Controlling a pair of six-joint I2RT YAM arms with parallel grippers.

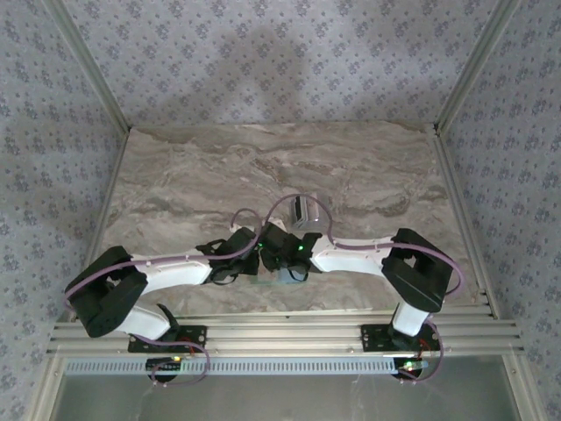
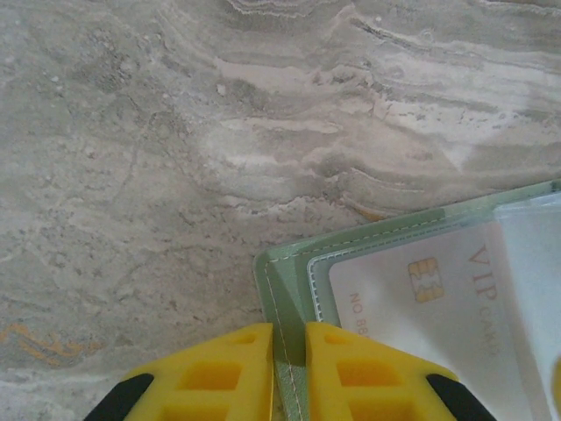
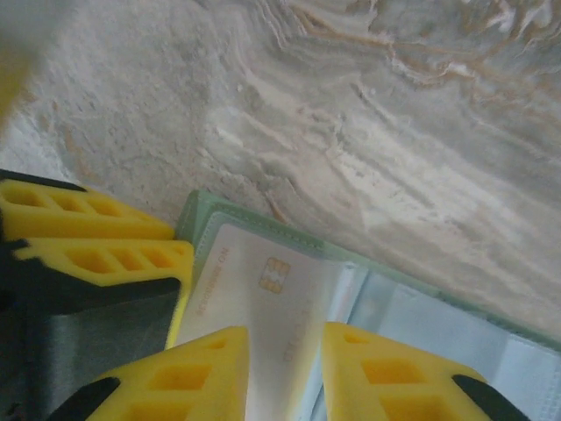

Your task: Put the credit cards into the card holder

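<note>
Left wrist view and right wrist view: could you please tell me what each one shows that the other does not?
Left wrist: the VIP lettering on the card, and the stitched edge where the left gripper pinches the card holder. Right wrist: the right gripper, open, straddling that card's right edge. Both: the card with its gold chip, the green card holder, the left gripper's yellow fingers and the marble table.

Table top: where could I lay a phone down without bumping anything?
The far half of the table, between the back wall and the grey cards, is bare, and so are its left and right sides. The near centre is crowded: the left claw and right claw meet over the card holder.
</note>
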